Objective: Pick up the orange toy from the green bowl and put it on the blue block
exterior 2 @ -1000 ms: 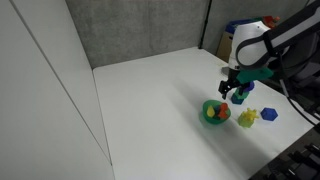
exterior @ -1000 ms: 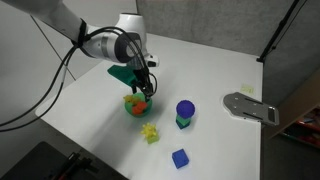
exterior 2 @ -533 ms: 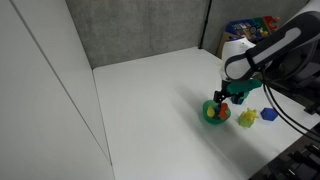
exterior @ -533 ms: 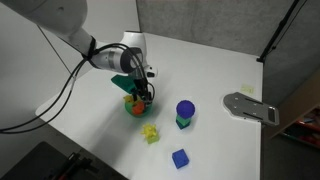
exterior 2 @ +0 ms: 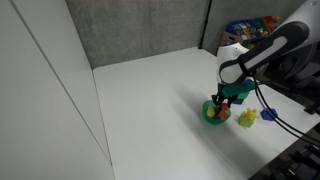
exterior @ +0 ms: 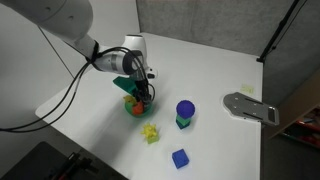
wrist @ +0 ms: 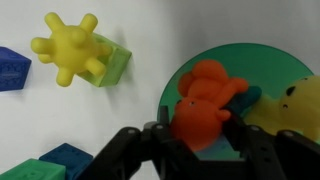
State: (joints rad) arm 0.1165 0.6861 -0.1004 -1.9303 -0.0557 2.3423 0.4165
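Note:
The orange toy [wrist: 205, 105] lies in the green bowl [wrist: 270, 58], next to a yellow toy [wrist: 300, 105]. My gripper [wrist: 203, 135] is lowered into the bowl, one dark finger close on each side of the orange toy. The jaws stand partly closed; whether both pads press on the toy is unclear. In both exterior views the gripper [exterior: 140, 97] [exterior 2: 223, 102] hangs over the bowl [exterior: 132, 108] [exterior 2: 211, 114]. The blue block [exterior: 180, 158] [wrist: 12, 70] sits apart, nearer the table's front edge.
A yellow spiky toy [exterior: 151, 133] [wrist: 72, 48] on a green block [wrist: 115, 62] stands between bowl and blue block. A blue dome on a green base [exterior: 185, 111] stands beside the bowl. A grey metal fixture [exterior: 250, 107] lies near the table's edge.
The gripper has come down from above the bowl into it. Its fingers have drawn in from wide open to close around the orange toy.

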